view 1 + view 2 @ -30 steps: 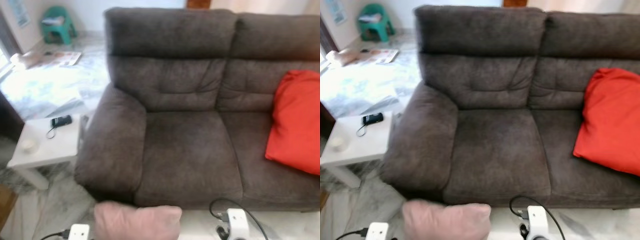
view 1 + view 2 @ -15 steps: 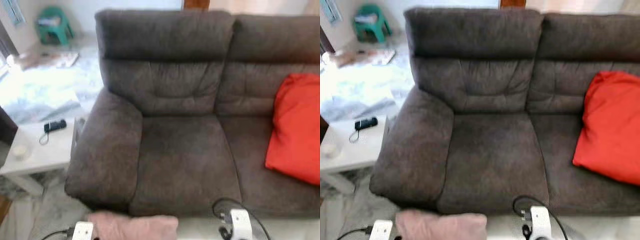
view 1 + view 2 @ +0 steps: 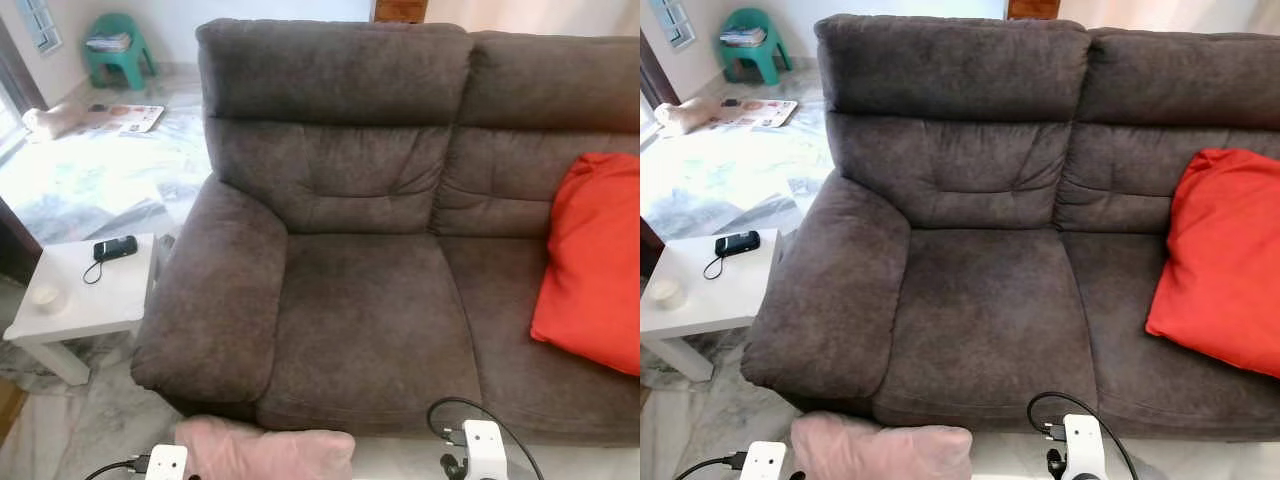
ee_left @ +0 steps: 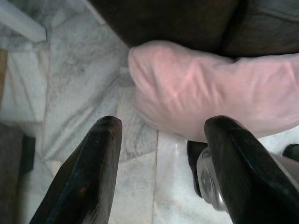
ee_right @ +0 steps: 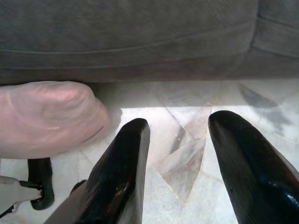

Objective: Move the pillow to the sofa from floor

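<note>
2 cushions are in sight, and the pink pillow (image 3: 265,453) is the one on the marble floor (image 4: 74,93), lying right against the front base of the dark brown sofa (image 3: 370,320), below the seat nearest the armrest on the robot's left. The other, a red cushion (image 3: 590,260), leans against the backrest on the seat to the robot's right.

The left gripper (image 4: 161,163) hangs just above the floor with its 2 black fingers (image 4: 88,177) spread wide and nothing between them; the end of the pillow lies just ahead of the tips, and it looks as if they are not touching it, though the angle makes that hard to judge. The right gripper (image 5: 182,163) is also spread apart and empty, pointing at the bare floor in front of the sofa's base, with the pillow's other end off to one side of its fingers (image 5: 117,182).

To the robot's left of the sofa stands a small white side table (image 3: 85,300) with a black phone (image 3: 115,248) on it and a small pale round object (image 3: 46,296) near its corner. A green plastic stool (image 3: 118,50) stands far back by the wall, with papers (image 3: 125,117) lying on the floor near it.
</note>
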`<state>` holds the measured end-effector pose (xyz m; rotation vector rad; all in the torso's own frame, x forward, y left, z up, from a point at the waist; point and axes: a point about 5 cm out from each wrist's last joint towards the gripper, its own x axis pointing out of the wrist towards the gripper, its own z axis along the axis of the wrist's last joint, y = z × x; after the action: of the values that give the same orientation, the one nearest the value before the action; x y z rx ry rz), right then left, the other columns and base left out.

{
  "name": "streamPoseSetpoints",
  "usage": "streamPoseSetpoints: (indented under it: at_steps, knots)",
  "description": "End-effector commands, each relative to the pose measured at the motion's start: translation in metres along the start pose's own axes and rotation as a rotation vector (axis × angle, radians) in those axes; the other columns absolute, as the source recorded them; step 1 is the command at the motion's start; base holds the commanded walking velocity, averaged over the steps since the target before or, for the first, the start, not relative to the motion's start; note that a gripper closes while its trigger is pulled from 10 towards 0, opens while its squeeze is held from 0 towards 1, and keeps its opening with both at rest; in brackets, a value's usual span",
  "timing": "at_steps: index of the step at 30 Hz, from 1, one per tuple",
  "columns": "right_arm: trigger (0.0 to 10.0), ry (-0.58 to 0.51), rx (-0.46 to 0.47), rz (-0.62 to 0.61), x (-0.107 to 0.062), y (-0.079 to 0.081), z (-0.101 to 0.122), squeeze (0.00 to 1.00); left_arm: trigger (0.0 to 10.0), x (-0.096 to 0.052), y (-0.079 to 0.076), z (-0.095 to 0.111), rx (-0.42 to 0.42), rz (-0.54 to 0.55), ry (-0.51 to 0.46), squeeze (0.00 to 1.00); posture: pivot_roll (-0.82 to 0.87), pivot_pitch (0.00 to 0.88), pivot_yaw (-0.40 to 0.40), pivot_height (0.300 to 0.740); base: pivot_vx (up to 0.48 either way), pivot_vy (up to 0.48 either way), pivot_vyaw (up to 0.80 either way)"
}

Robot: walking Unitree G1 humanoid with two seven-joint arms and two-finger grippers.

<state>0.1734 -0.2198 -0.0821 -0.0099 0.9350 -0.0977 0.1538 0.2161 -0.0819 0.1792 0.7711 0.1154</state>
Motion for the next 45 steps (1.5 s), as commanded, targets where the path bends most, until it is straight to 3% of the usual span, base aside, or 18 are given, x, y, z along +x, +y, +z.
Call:
streamPoseSetpoints:
  at_steps: [1, 14, 35, 45]
  knots:
    - [10.0, 0.004, 0.010, 0.006, 0.000, 0.003, -0.001, 0.00, 10.0, -0.002, 0.005, -0.005, 0.001, 0.016, 0.018, 0.00, 0.05, 0.054, -0.039, 0.740, 0.000, 0.345, 0.00]
    - [10.0, 0.006, 0.008, 0.009, 0.000, 0.004, -0.001, 0.00, 10.0, -0.001, 0.005, -0.003, 0.003, 0.018, 0.009, 0.00, 0.05, 0.060, -0.039, 0.740, 0.000, 0.330, 0.00]
    - [10.0, -0.024, 0.012, 0.021, 0.002, 0.006, 0.006, 0.00, 10.0, -0.001, 0.004, -0.001, 0.020, 0.015, 0.000, 0.00, 0.05, 0.064, -0.035, 0.740, 0.000, 0.000, 0.00]
    - [10.0, -0.095, 0.028, 0.047, 0.006, 0.013, 0.030, 0.00, 10.0, 0.010, 0.005, 0.030, 0.019, 0.027, -0.109, 0.00, 0.06, 0.062, -0.029, 0.740, 0.000, 0.000, 0.00]
